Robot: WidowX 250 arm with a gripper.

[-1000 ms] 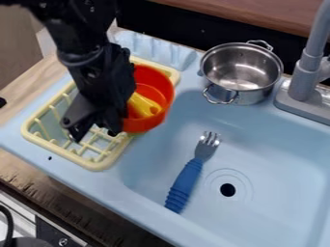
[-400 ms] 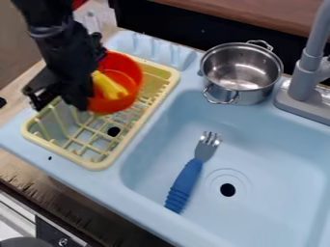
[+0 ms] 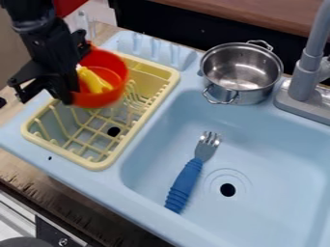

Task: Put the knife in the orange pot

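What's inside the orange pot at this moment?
A yellow object lies in the orange pot. Whatever is beneath it is covered, and the pot's near wall hides the part of the floor closest to the camera.

No text, label, brand, number or sign could be read — none at all.
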